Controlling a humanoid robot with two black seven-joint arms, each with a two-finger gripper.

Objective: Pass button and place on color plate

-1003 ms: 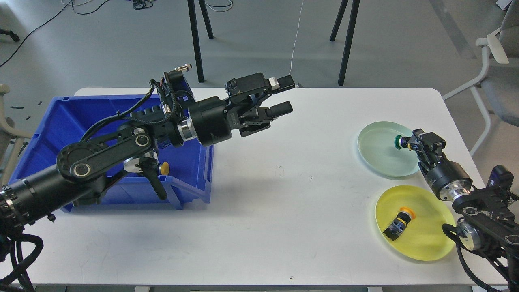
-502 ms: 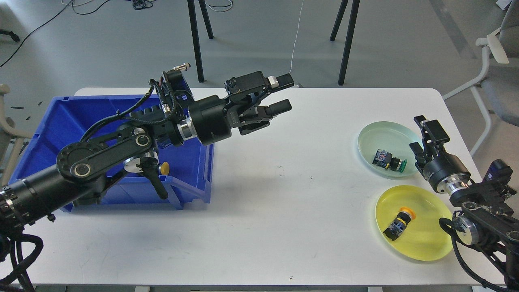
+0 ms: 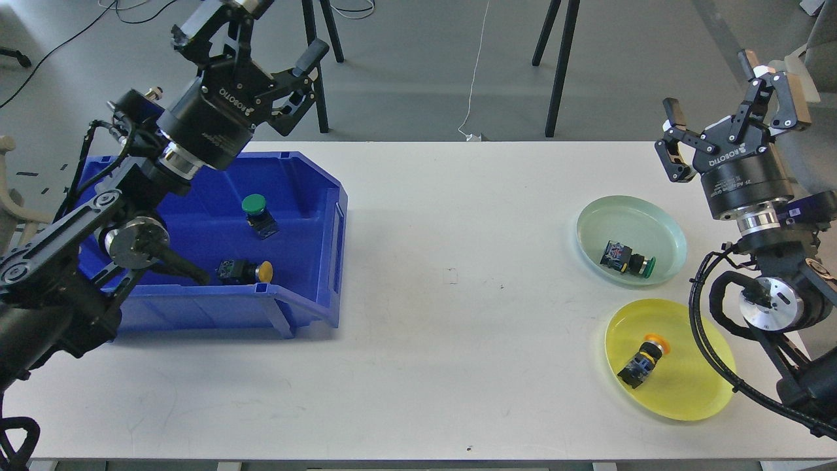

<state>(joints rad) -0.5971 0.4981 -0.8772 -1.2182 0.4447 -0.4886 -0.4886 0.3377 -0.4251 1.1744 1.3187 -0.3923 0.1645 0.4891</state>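
A green-capped button (image 3: 628, 258) lies on its side in the pale green plate (image 3: 660, 226). A yellow-capped button (image 3: 644, 361) lies in the yellow plate (image 3: 693, 392). In the blue bin (image 3: 307, 196) stand a green-capped button (image 3: 256, 212) and a yellow-capped button (image 3: 247, 271) on its side. My left gripper (image 3: 261, 33) is open and empty, raised above the bin's back edge. My right gripper (image 3: 726, 108) is open and empty, raised above and behind the green plate.
The white table (image 3: 458, 275) carries the bin at left and the two plates at right. Black stand legs (image 3: 556, 65) stand behind the table. A grey chair (image 3: 801, 98) stands at the far right.
My left arm has pulled back from over the table's middle up to above the bin. My right gripper let go of the green button into the green plate, then rose well above it.
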